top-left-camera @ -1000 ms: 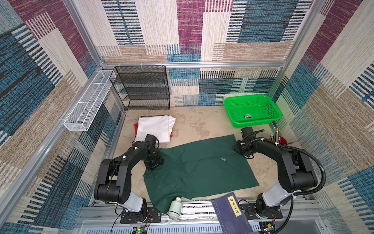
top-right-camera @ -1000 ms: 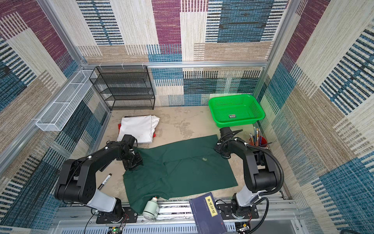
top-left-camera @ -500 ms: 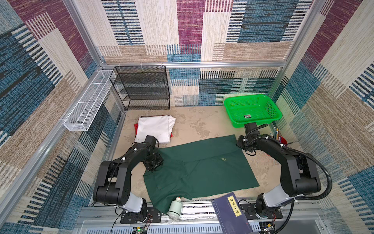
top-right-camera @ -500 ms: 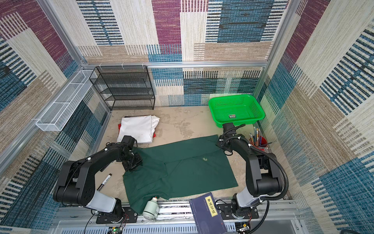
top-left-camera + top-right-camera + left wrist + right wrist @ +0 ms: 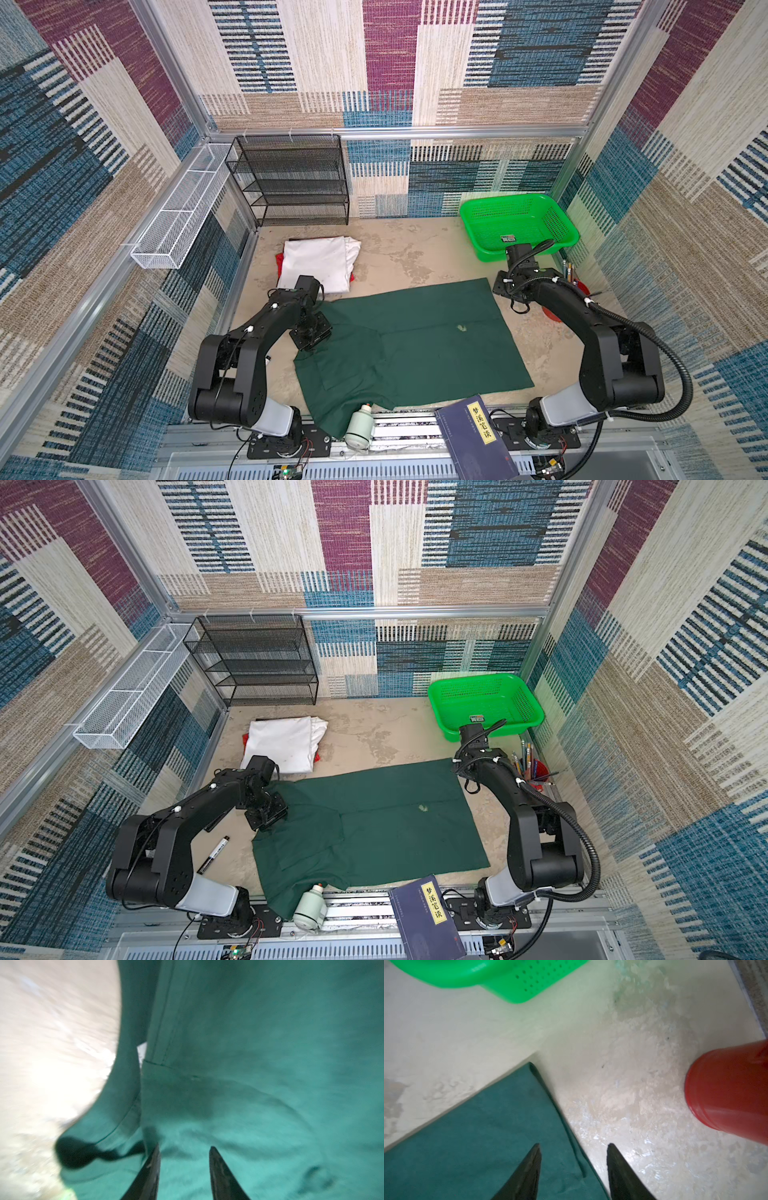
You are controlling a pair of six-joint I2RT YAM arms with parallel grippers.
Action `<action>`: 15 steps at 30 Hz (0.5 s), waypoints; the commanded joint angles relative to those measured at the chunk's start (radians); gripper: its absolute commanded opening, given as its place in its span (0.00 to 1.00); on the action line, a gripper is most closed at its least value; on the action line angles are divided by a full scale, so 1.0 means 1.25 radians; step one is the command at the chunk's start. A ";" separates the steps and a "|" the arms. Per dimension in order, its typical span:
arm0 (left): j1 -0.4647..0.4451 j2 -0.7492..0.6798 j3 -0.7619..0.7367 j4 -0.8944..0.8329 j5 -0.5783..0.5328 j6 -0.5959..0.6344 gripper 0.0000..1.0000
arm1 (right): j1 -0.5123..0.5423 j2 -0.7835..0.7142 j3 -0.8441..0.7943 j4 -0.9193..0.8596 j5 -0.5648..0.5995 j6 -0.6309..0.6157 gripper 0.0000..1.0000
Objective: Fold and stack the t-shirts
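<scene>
Your left gripper (image 5: 185, 1147) is lowered onto the dark green t-shirt (image 5: 415, 345), at the edge of the shirt nearest the folded stack. Its fingers (image 5: 220, 1167) stand apart, released. Only flat, lightly wrinkled cloth shows between the tips, and no fold is pinched. Just ahead of the tips a stitched hem and a seam run away from the gripper, with bare table (image 5: 52, 1043) beside the hem.

Your right gripper (image 5: 574, 1145) is also let go, with its fingers parted. It hangs over the far corner of the same shirt. One fingertip is over the cloth and its partner is over bare table, with the shirt's edge running between them. Nothing is gripped. Beyond this gripper sits the bright green basket (image 5: 508, 980), apart from the shirt's corner. A red cup (image 5: 726, 1088) stands off on the bare-table side of the fingers.

In both top views the dark green shirt lies spread flat between your two grippers. A sleeve is folded inward on the left gripper's side.

Just beyond the left gripper, away from the arm's base, lies a folded white t-shirt (image 5: 316, 266). It rests on a red t-shirt (image 5: 279, 262), of which only a sliver shows. The stack and the green shirt lie close together, but you cannot tell whether they touch.

A pale bottle (image 5: 360, 424) lies at the shirt's near edge, back toward the arm bases.
</scene>
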 commanded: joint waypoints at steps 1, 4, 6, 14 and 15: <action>0.002 -0.026 0.053 -0.032 -0.065 0.049 0.42 | 0.012 0.042 0.033 0.050 -0.093 0.000 0.52; 0.009 -0.013 0.104 -0.023 -0.095 0.079 0.44 | 0.041 0.106 0.077 0.066 -0.110 0.004 0.52; 0.024 0.010 0.134 -0.011 -0.112 0.102 0.46 | 0.054 0.147 0.105 0.069 -0.109 0.005 0.53; 0.098 0.114 0.205 0.052 -0.106 0.159 0.50 | 0.057 0.240 0.146 0.071 -0.089 0.004 0.62; 0.105 0.132 0.215 0.052 -0.105 0.163 0.50 | 0.057 0.248 0.143 0.075 -0.088 0.002 0.62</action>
